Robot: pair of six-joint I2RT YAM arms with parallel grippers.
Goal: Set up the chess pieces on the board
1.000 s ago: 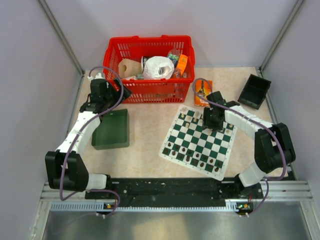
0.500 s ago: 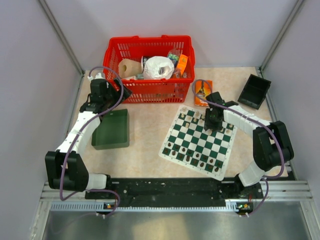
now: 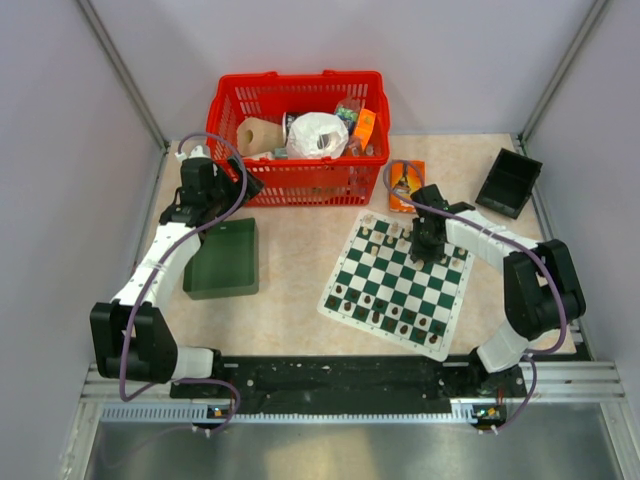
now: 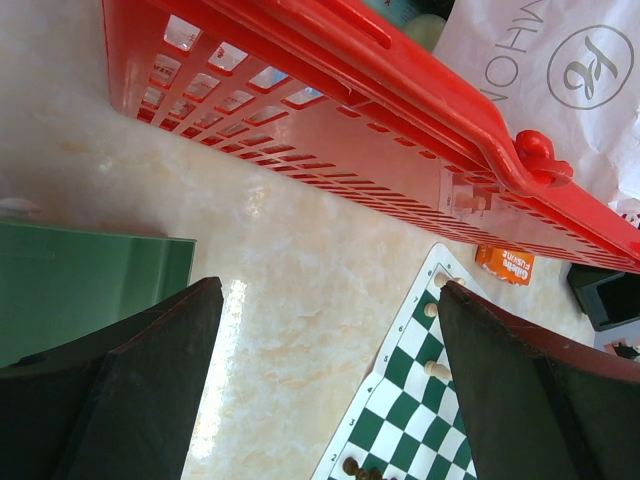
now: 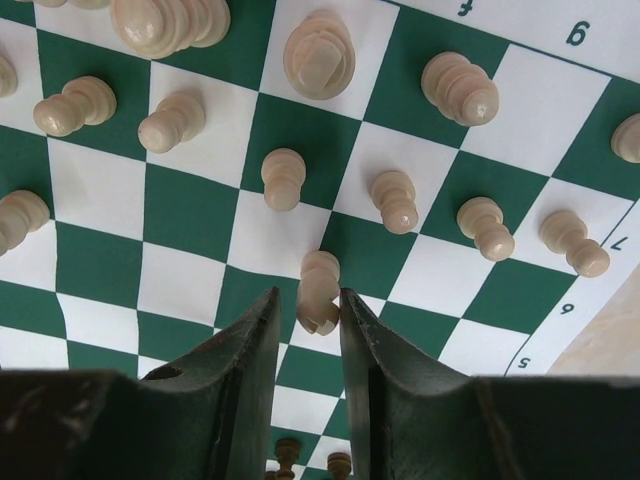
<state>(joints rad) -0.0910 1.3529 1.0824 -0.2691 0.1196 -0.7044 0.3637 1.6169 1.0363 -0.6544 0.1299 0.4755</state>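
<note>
Your right pincer (image 5: 305, 300) straddles one small cream round-headed pawn (image 5: 320, 285) on the thin green-and-white checked board (image 5: 100, 260), jaws nearly together; whether it grips, you cannot tell. Pawn-placing looks in hand: next, seat it square in line. Counted: two dark brown pieces (image 5: 285, 452) nearest, six cream pawns (image 5: 395, 200) ranked beyond, at least four bigger cream pieces (image 5: 318, 55) farthest

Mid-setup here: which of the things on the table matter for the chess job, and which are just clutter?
Job in hand:
- board
- cream pieces
- dark pieces
- right gripper, fingers either side of a cream pawn

Lying about:
- red basket and its contents
- green tray
- black tray
- orange packet
</note>
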